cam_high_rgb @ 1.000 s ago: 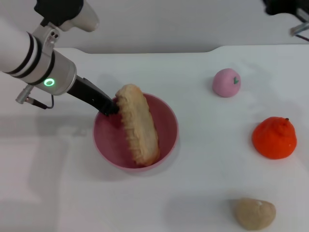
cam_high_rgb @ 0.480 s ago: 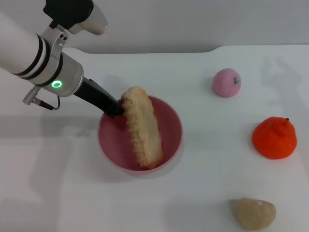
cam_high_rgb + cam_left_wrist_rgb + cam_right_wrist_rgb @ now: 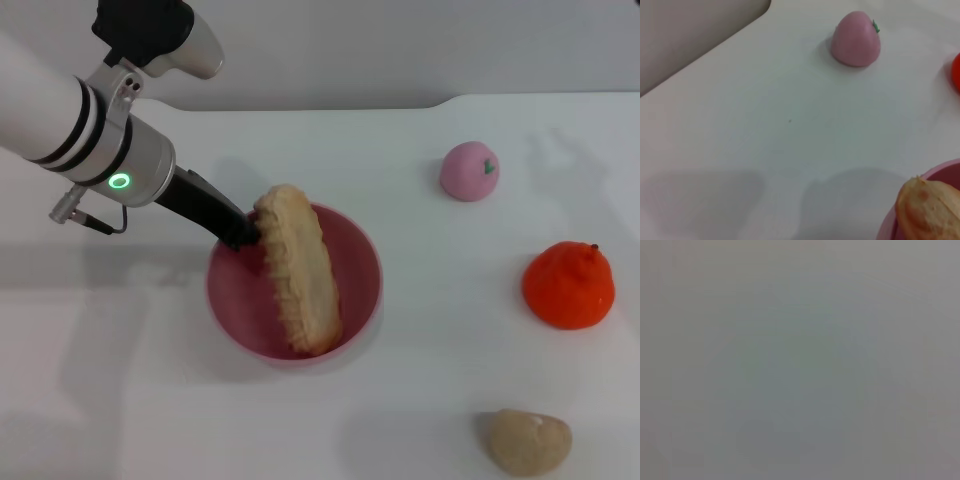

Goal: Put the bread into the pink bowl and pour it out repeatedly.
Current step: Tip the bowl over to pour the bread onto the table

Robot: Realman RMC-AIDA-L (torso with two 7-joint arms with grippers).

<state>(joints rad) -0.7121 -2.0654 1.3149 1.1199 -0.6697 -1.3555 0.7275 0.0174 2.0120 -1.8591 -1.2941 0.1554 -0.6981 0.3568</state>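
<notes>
Head view puts our left fingers (image 3: 243, 234) at the far-left rim of the pink bowl (image 3: 352, 246), dark tips pressed to the upper end of the bread (image 3: 298, 270). They appear to pinch either the rim or the loaf's end, but we cannot tell which, since the bread covers the tips; they stand only slightly apart.

The bread lies tilted inside the bowl, tan underside up, one end raised against the rim by the fingers, the other end resting low on the near wall toward us. In the left wrist view only the loaf's rounded tip (image 3: 927, 210) and a sliver of pink rim (image 3: 890, 222) show at the corner.

Compared with a second ago, the bowl, bread and left arm have all slid together a little to the right and toward us across the desk (image 3: 450, 350); the loaf keeps the same tilt within the bowl. We judge that the bread is in the bowl and the arm is now carrying or dragging it, likely toward a pour.

Farther out sit the small pink ball (image 3: 469, 171), the orange fruit (image 3: 568, 285) and the beige lump (image 3: 528, 441), all well apart from the bowl. Our right gripper is nowhere in view.
</notes>
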